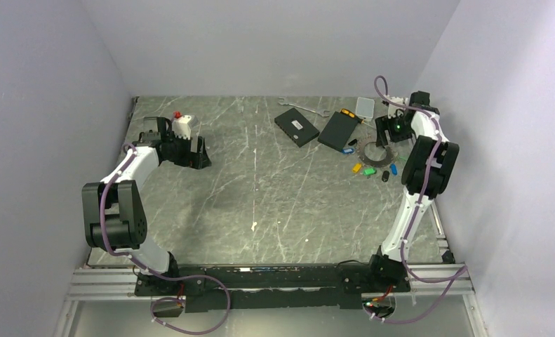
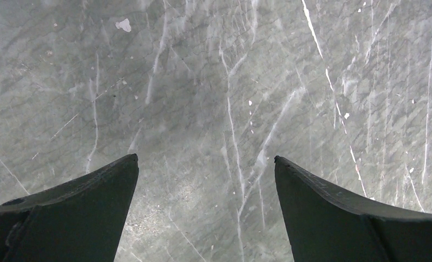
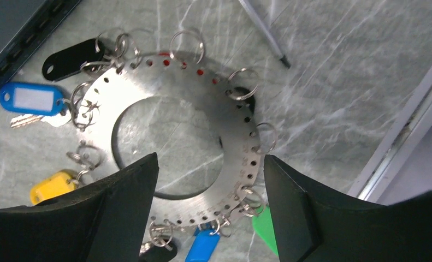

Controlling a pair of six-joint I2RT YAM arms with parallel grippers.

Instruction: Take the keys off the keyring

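Jaws on my right arm stand apart and grasp nothing. They hang over the far right rim of the keyring point(image 3: 202, 98), a flat silver steel disc with a wide central hole and small holes punched round its edge. That rim runs across the gap between my two fingers; I cannot tell whether either one touches it.

Closest to me, a blue plastic key tag point(image 3: 202, 248), a black key tag point(image 3: 159, 252) and a green key tag point(image 3: 265, 229) hang off the near rim on small wire loops. A yellow key tag point(image 3: 52, 185) sits a little farther out on the left. Farther still are a blue labelled tag with a silver key point(image 3: 30, 99) and a long black tag point(image 3: 71, 57), both looped to the far left edge.

Several small wire loops point(image 3: 243, 83) on the far and right edge look bare, so some keys may already be off. Most of the job is left, I judge. Beyond the disc lies a dark flat box point(image 3: 11, 27).

My left jaws are spread wide over the grey marbled tabletop point(image 2: 213, 82), holding nothing, well apart from the keyring.
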